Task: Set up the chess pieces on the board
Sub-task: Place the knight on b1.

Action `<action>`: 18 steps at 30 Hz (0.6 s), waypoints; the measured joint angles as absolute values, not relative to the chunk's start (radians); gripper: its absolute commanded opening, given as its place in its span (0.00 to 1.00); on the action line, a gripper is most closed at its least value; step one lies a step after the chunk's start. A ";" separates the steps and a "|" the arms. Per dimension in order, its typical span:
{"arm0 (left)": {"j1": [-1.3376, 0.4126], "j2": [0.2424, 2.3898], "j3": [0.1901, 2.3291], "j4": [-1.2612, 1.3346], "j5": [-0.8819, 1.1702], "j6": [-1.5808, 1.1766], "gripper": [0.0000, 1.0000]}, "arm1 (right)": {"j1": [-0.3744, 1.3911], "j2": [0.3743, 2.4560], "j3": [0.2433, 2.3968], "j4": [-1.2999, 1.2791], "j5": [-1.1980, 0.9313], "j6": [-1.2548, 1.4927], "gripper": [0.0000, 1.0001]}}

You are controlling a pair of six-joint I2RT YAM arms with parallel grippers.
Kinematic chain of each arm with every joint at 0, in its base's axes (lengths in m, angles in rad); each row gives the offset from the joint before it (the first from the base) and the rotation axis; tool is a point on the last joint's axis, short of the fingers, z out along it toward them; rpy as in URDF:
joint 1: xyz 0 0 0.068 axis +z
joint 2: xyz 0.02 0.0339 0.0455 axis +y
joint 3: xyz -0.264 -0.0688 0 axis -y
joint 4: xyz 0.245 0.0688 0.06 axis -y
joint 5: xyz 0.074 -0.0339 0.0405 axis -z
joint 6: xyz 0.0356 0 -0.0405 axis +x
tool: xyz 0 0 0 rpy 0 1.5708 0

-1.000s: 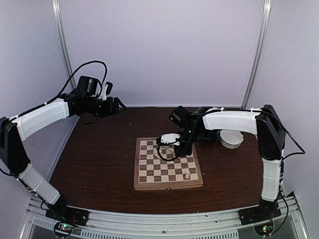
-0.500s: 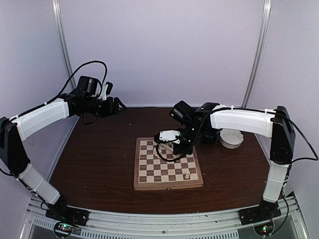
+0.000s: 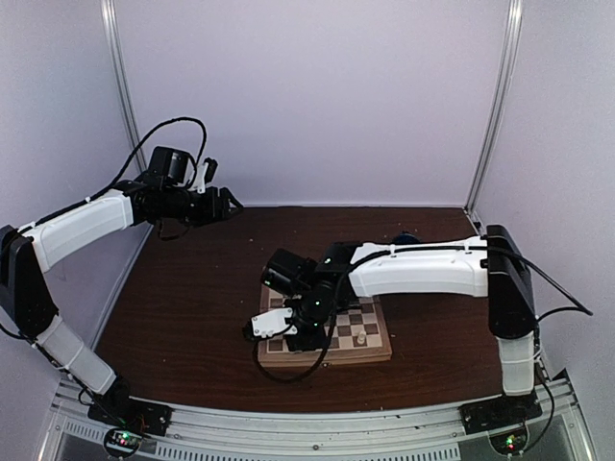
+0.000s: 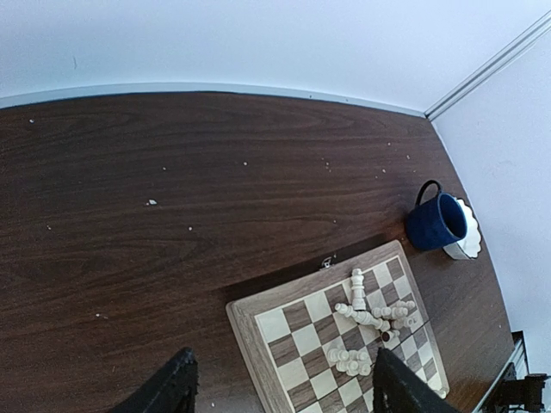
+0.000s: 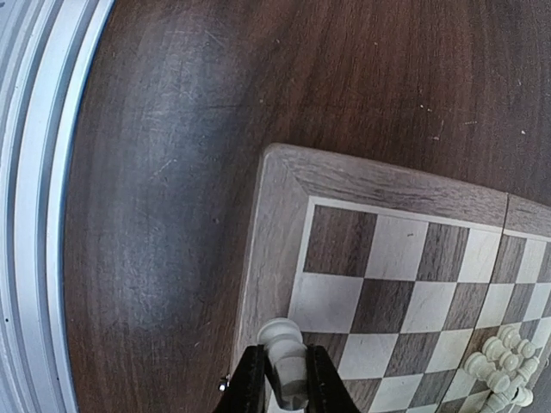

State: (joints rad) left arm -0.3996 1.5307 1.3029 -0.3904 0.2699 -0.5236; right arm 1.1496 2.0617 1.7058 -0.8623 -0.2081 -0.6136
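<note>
The board (image 3: 351, 356) lies mid-table, largely covered by my right arm. My right gripper (image 3: 288, 331) hangs over its near left corner, shut on a cream chess piece (image 5: 287, 351) held between the fingers above the board's rim (image 5: 274, 225). One piece (image 3: 360, 338) stands near the board's front edge. Several pieces (image 4: 379, 318) lie in loose heaps on the board (image 4: 248, 331); some also show in the right wrist view (image 5: 504, 366). My left gripper (image 3: 227, 204) is held high at the back left, open and empty, its fingers (image 4: 176, 389) wide apart.
A blue mug (image 4: 437, 222) stands beyond the board's far right corner with a white scalloped bowl (image 4: 469, 243) to its right. The mug's top peeks over my right arm (image 3: 405, 237). A metal rail (image 5: 34, 215) runs along the table's near edge.
My right arm has swung from the board's far middle to its near left corner, carrying a piece in the gripper. The left arm has not moved.
</note>
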 measured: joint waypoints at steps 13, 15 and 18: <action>-0.397 1.531 1.303 -0.390 0.273 -0.524 0.70 | 1.149 2.135 1.790 -0.883 -0.179 -0.594 0.07; -0.396 1.531 1.303 -0.390 0.273 -0.524 0.70 | 1.149 2.140 1.795 -0.883 -0.178 -0.594 0.07; -0.394 1.531 1.303 -0.390 0.273 -0.524 0.70 | 1.149 2.147 1.796 -0.884 -0.177 -0.593 0.08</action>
